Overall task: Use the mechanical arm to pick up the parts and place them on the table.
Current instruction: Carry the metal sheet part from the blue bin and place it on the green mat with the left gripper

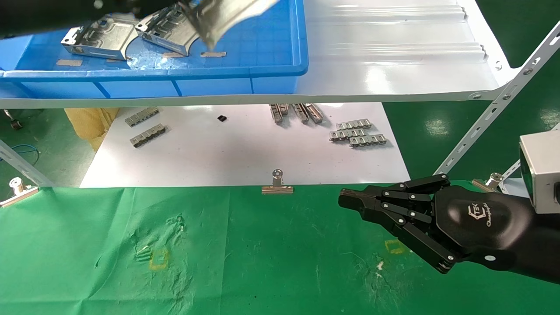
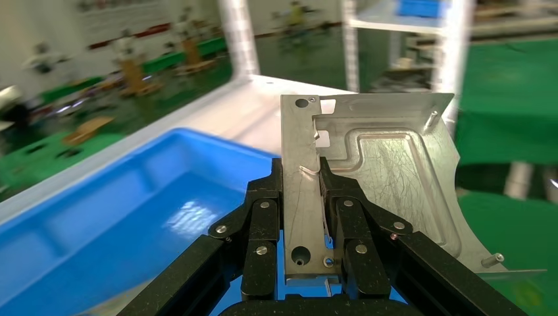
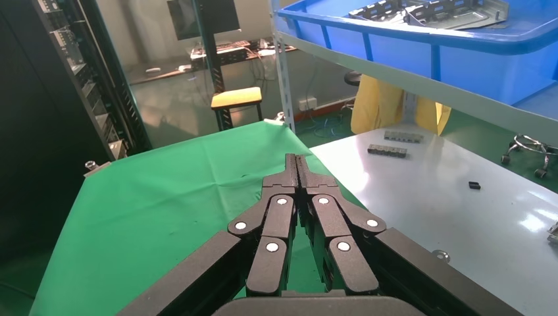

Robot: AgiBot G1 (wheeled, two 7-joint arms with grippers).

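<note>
Left tool [image 2: 304, 197], above the blue tray [image 1: 280, 70], clamps one metal bracket [image 2: 368, 178] by its edge; two more brackets [image 1: 127, 35] lie in the tray. Right tool [image 1: 350, 202], fingers pressed together and empty, hovers over the green counter [image 1: 245, 253].

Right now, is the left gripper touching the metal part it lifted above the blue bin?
Touching. The left wrist view shows the left gripper with its jaws pressed on both faces of the part.

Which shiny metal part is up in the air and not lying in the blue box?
The part pinched upright in the left gripper, lifted above the blue bin. The other two parts lie flat inside the bin, untouched.
</note>
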